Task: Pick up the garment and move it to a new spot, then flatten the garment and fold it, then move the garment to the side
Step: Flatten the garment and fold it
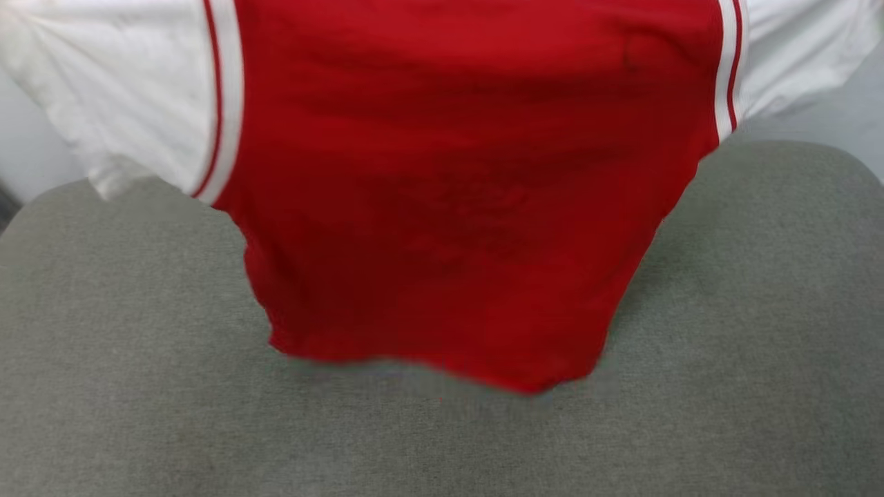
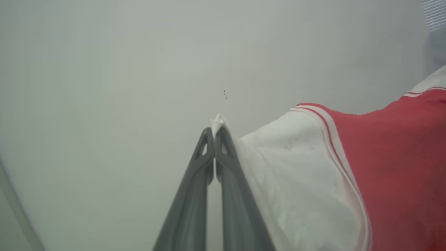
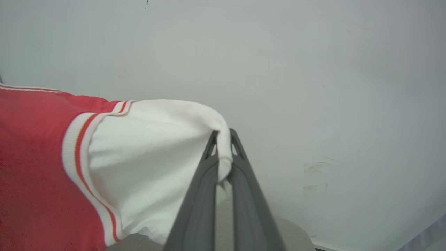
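Note:
The garment [image 1: 456, 193] hangs spread in the air above the grey table [image 1: 138, 386], red body in the middle, a white sleeve at each side, striped trim between. Its lower hem dangles just over the table top. In the left wrist view my left gripper [image 2: 215, 130] is shut on the tip of one white sleeve of the garment [image 2: 299, 174]. In the right wrist view my right gripper [image 3: 223, 134] is shut on the other white sleeve of the garment [image 3: 146, 146], cloth bunched between its fingers.
The grey fabric-covered table has rounded far corners and reaches to the near edge of the head view. A pale wall [image 3: 313, 69] stands behind it. A window blind [image 2: 433, 14] shows at the top right of the left wrist view.

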Available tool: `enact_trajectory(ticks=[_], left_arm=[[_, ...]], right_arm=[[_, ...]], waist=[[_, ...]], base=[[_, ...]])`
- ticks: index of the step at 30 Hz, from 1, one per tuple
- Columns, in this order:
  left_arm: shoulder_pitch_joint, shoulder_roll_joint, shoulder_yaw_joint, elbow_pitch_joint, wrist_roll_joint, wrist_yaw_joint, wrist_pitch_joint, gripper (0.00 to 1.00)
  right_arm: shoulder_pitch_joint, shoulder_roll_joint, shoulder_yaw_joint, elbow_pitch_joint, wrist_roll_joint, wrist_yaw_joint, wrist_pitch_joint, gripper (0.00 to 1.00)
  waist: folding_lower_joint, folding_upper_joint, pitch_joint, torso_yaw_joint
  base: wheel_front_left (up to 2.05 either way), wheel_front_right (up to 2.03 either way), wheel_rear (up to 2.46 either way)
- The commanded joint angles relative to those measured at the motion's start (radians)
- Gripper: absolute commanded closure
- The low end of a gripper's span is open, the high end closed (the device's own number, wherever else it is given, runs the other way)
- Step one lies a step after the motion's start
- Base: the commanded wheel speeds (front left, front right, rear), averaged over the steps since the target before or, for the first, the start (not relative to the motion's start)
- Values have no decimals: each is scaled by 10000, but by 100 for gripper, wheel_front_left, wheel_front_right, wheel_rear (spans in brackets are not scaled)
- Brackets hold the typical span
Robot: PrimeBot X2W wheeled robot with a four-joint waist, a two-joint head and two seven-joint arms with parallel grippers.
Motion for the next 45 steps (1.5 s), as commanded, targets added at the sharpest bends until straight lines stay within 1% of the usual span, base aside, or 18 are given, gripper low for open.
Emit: enact_trajectory(ticks=[1,4,8,10,12,17,20,23,25,29,33,36,41,45], left_arm=[[5,107,297,-95,-155,87,-43,100],[10,267,872,-272,-504,142,-60,100],[-185,533,1475,-376,-579,199,-74,100],[-307,557,1681,-363,-565,196,-78,100],[-534,453,1832,-306,-649,179,-80,100],[-1415,301,2006,98,-683,-13,75,100],[-2197,122,1934,537,-520,-239,220,100],[-3238,-110,1798,1071,-323,-558,449,100],[-4113,-355,1637,1547,-118,-784,619,100],[-6087,-1069,1220,2769,393,-1287,964,100],[-8122,-2042,811,4171,945,-1649,1056,100],[-9466,-2825,532,5147,1282,-1949,921,100],[-10748,-3965,202,6435,1730,-2249,362,100],[-10660,-4775,12,7289,1883,-2735,45,100]], right_arm=[[-152,233,-220,-363,-135,-7,-43,100],[-359,558,-725,-1123,-278,-7,-91,100],[-629,849,-1107,-1872,-583,-7,-90,100],[-763,877,-1148,-2106,-665,-7,-39,100],[-944,895,-1191,-2239,-759,-8,-22,100],[-1637,953,-1103,-2174,-934,-7,68,100],[-2325,1136,-1016,-1823,-928,-8,-94,100],[-3190,1143,-933,-1262,-1094,-10,-401,100],[-3879,1302,-1002,-762,-1136,-7,-630,100],[-5293,1630,-1343,420,-1470,-8,-1238,100],[-6654,1730,-1337,1510,-1989,-10,-1853,100],[-7620,1574,-1164,2099,-2283,-10,-2074,100],[-8632,1391,-1076,2977,-2695,-8,-2558,100],[-8472,1522,-1058,3587,-2806,-8,-3089,100]], waist=[[1,-1,95,-151],[1,-1,249,-277],[1,-1,598,-407],[1,-1,796,-447],[1,-1,1041,-475],[1,-1,2027,-510],[1,-1,2689,-571],[1,-1,3379,-593],[1,-1,3823,-575],[1,-1,4660,-507],[1,-1,5337,-296],[1,-1,5858,-25],[1,-1,6350,388],[1,-1,6511,667]], base=[[0,0,0],[0,0,0],[0,0,0],[0,0,0],[0,0,0],[0,0,0],[0,0,0],[0,0,0],[0,0,0],[0,0,0],[0,0,0],[0,0,0],[0,0,0],[0,0,0]])
